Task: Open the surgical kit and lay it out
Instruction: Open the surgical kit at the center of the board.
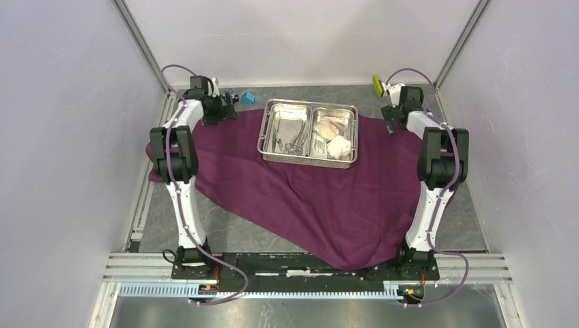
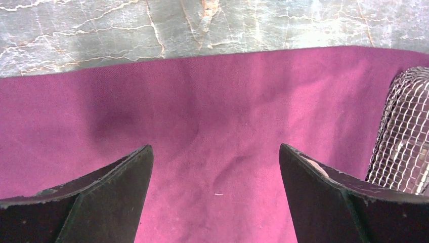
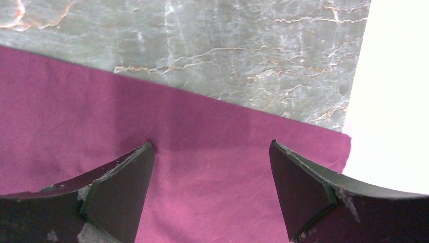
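Plainly, the purple cloth (image 1: 307, 198) lies spread across the grey marbled table (image 1: 232, 229), its widest part at the far side and one point reaching the near edge between the two arm bases; the steel tray (image 1: 307, 162) sits on the far middle of the cloth, sides of wire mesh, split into a left and a right compartment; slim metal forceps (image 1: 295, 142) lie with other thin instruments in the left compartment, though they are too small to tell apart; white gauze wads (image 1: 339, 146) and a pale packet (image 1: 328, 128) fill the right one.

The left gripper (image 2: 215, 152) hangs over the far-left part of the cloth, just left of the tray, whose mesh wall shows at the right edge of its wrist view; its jaws stand wide apart with only bare cloth between them. The right gripper (image 3: 211, 147) hangs over the far-right corner of the cloth, near the cloth's edge, jaws likewise spread wide and holding nothing.

A small blue block (image 1: 249, 97) rests on the table beyond the cloth, at the far left.
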You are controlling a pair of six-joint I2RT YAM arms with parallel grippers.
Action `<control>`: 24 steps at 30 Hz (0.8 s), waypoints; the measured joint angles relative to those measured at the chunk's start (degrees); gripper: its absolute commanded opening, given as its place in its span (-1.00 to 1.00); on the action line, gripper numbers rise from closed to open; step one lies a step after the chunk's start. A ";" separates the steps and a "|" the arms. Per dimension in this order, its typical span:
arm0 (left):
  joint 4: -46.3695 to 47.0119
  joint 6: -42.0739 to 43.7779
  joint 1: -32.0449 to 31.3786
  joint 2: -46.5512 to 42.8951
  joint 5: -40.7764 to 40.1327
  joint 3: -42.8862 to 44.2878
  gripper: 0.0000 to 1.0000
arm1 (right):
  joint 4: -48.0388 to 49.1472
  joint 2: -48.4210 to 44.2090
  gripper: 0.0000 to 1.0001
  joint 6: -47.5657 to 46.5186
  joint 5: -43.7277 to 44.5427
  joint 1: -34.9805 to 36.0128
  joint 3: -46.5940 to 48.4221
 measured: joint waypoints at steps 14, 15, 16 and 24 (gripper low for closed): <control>5.44 -6.32 4.09 -0.20 1.33 -3.63 0.99 | -0.66 4.33 0.79 -3.10 2.60 0.00 6.16; 5.51 -6.32 4.63 -0.48 1.27 -4.09 1.00 | -0.66 4.35 0.79 -3.17 2.54 0.00 6.21; 5.53 -6.29 5.14 -0.70 1.29 -4.33 1.00 | -0.66 4.33 0.79 -3.19 2.45 0.00 6.21; 6.16 -3.80 7.67 -2.82 1.16 -6.25 1.00 | -0.94 2.29 0.79 -2.89 0.04 -0.70 4.07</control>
